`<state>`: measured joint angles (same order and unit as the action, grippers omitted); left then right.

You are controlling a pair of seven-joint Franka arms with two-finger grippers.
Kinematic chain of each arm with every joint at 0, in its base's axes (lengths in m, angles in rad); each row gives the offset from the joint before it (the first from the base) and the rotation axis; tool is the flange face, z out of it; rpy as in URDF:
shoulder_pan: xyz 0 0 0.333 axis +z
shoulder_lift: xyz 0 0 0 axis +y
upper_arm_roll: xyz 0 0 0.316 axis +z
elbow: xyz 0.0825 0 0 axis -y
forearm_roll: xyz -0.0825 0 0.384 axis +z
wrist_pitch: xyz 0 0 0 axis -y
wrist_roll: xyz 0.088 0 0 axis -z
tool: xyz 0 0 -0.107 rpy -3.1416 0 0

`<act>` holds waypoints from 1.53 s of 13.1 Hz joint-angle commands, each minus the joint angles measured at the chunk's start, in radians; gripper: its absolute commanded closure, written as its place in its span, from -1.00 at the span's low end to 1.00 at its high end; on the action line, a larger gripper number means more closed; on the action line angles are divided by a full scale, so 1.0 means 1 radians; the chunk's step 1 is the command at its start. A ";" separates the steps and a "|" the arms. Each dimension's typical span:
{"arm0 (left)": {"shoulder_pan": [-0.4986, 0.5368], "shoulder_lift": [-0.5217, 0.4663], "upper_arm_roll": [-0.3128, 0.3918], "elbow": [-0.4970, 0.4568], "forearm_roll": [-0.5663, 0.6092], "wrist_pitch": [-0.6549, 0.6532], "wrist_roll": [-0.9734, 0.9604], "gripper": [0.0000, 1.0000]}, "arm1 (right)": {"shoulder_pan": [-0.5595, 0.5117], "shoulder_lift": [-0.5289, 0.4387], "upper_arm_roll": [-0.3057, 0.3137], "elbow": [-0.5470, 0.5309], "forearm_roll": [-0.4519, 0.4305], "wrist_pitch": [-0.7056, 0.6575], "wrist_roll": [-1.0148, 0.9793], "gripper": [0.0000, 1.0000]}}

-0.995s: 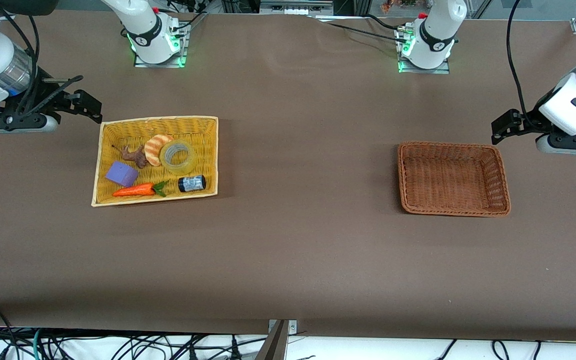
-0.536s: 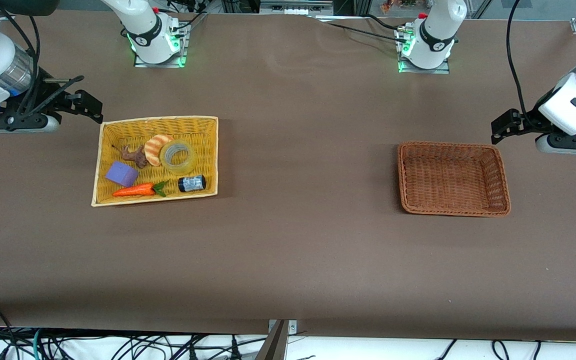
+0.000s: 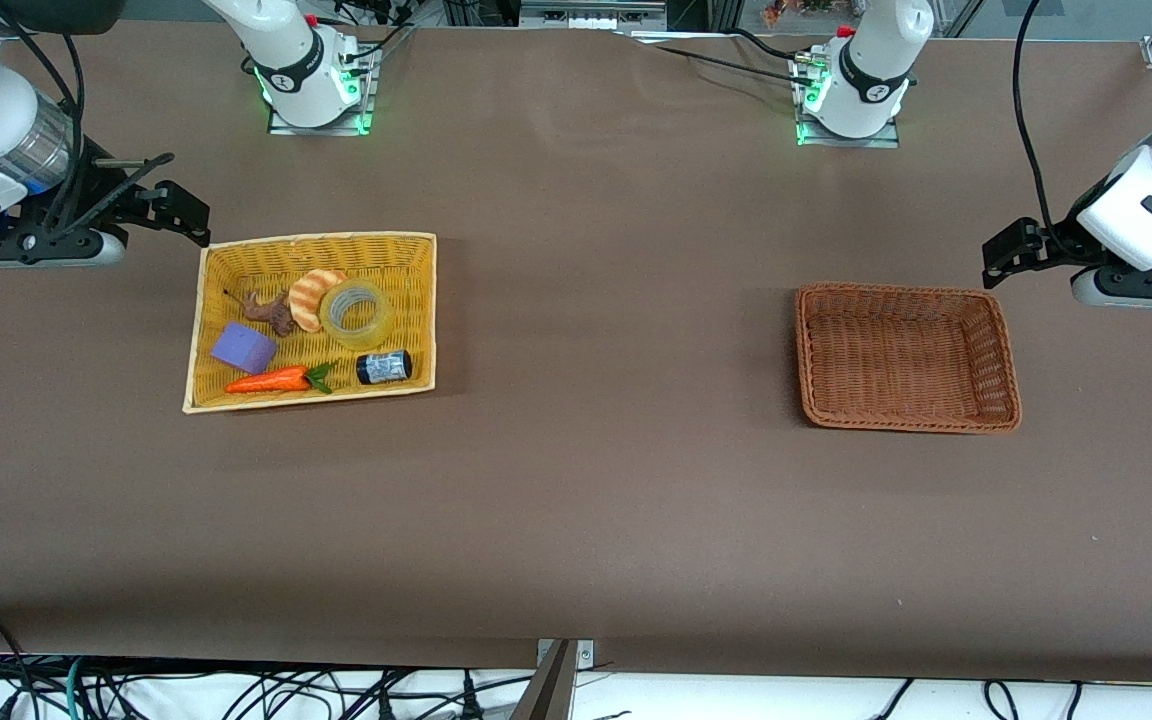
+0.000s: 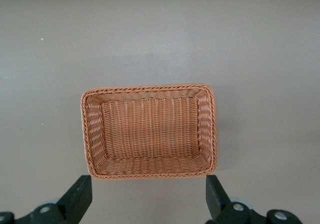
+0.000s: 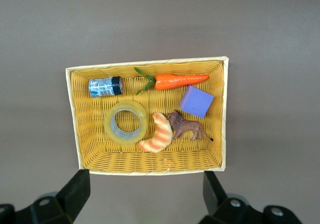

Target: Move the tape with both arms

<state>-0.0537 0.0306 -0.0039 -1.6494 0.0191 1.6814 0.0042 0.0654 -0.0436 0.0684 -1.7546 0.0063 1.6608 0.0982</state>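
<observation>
Brown matte bench (image 3: 586,500), cables along the front edge.

Yellow wicker tray (image 3: 416,300) toward the right arm's end: tape (image 3: 357,313), translucent yellowish ring, flat, touching striped croissant toy (image 3: 311,297); also lion figure (image 3: 266,310), purple block (image 3: 243,348), carrot (image 3: 271,380), dark can (image 3: 383,366).

Brown woven basket (image 3: 1001,350) toward the left arm's end.

Right gripper (image 5: 145,196) above tray's edge, wide open, nothing held.

Left gripper (image 4: 147,196) by basket, likewise, waiting.

Step judged: pickup not yet begun. Next: descent onto the tape, one finger into hollow core.

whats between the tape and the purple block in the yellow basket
The striped croissant toy and the lion figure lie between the tape and the purple block, clearest in the right wrist view.
</observation>
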 commanded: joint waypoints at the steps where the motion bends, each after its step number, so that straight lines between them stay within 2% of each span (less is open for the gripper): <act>1: 0.003 -0.009 -0.004 0.011 -0.018 -0.022 0.011 -1.00 | -0.007 -0.007 0.007 -0.028 0.020 0.005 -0.002 -1.00; 4: 0.003 -0.009 -0.004 0.011 -0.018 -0.022 0.011 -1.00 | -0.007 -0.009 0.033 -0.112 0.020 0.074 0.000 -1.00; 7: 0.003 -0.009 -0.002 0.011 -0.018 -0.022 0.011 -1.00 | -0.009 -0.007 0.034 -0.126 0.020 0.095 0.000 -1.00; 20: 0.005 -0.009 -0.002 0.011 -0.018 -0.022 0.011 -1.00 | -0.009 -0.013 0.034 -0.076 0.015 0.085 -0.020 -1.00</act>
<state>-0.0541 0.0299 -0.0040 -1.6492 0.0191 1.6813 0.0042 0.0660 -0.0467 0.0973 -1.8422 0.0097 1.7538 0.0980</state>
